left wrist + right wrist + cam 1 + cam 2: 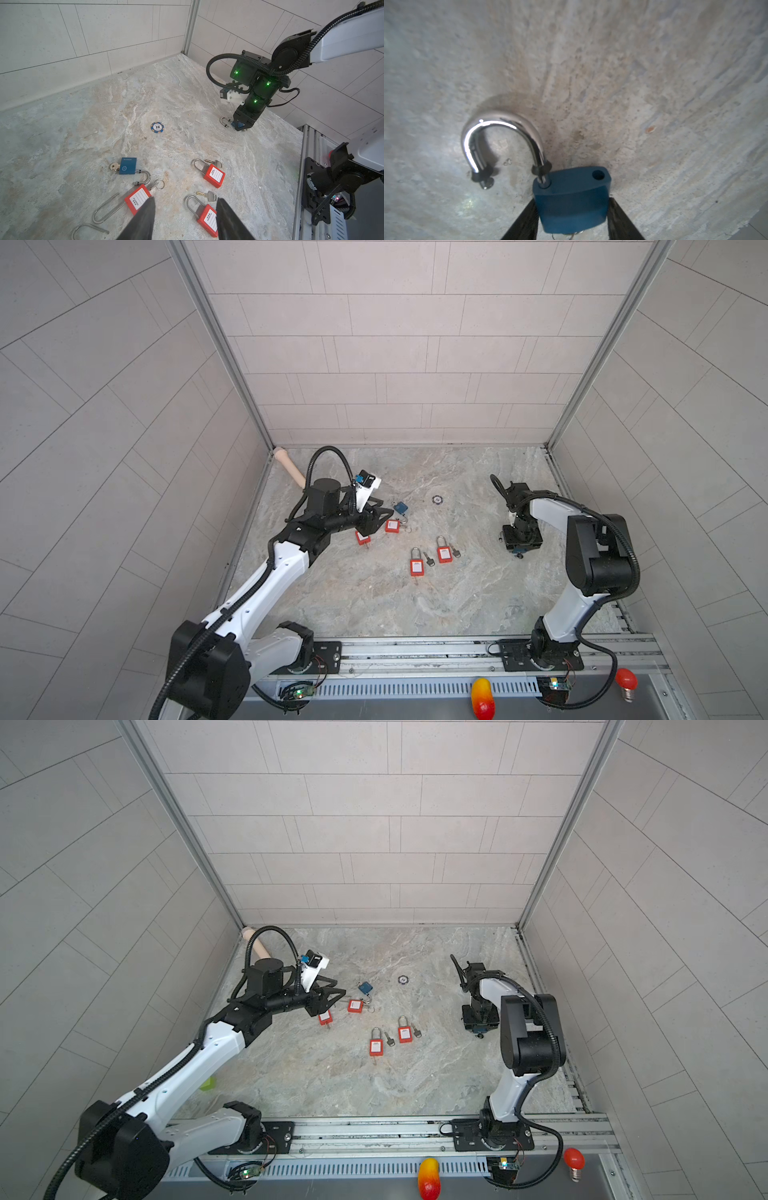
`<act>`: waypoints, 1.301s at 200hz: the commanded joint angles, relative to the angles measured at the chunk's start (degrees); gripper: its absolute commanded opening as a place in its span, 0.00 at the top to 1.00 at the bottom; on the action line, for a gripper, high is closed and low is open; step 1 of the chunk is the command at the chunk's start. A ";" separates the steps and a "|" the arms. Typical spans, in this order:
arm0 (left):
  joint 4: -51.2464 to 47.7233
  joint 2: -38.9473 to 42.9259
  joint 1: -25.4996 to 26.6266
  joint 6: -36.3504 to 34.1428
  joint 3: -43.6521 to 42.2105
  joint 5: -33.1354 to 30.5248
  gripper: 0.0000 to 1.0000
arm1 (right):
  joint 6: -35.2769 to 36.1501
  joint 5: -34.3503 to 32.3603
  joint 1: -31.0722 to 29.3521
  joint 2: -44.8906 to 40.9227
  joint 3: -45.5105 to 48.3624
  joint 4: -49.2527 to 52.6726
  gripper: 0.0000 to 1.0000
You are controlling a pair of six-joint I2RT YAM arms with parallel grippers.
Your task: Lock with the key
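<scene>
Bottom of both top views: the rail with both arm bases.

Just above it, lower centre: front red lock, with front key loose just to its right. A little higher and to the right: second red lock, second key just beside it.

Right of the frame, about the same depth: right gripper points down at the table. In the right wrist view we see its fingers pressed on both sides of the held blue lock, so it grips that lock. The shackle is swung open. Its free end sits left of the body and the hole is empty. Some metal shows under the body at the bottom edge; we cannot tell whether it is a key.

Left of centre: third red lock, partly hidden under the left gripper. Fourth red lock lies just to its right. In the left wrist view we note the fingers stand wide apart with nothing between them.

Just right of those fingertips: loose blue lock, shackle open, a key head at its base.

Centre, set apart: chip.

Far left corner: wooden rod against the wall
</scene>
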State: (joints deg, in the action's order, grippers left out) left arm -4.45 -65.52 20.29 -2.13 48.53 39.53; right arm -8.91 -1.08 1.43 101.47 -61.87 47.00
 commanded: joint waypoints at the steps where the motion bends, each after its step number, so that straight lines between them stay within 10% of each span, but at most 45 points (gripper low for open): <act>1: 1.78 -1.09 0.27 -0.25 0.84 1.39 0.48 | -0.22 4.86 -0.33 4.94 1.82 -1.98 0.48; 125: 2.23 -7.64 3.16 -0.85 5.55 6.03 0.48 | 6.74 0.34 -11.88 -13.30 -2.31 -0.52 0.70; 260: 0.49 -14.01 12.93 -9.67 11.16 12.67 0.42 | 23.40 23.82 -29.99 -42.40 5.97 -7.87 0.77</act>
State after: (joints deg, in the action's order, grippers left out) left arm -3.88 -80.05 32.08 -7.25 58.15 50.63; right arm 11.09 16.78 -26.74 62.48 -56.77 42.52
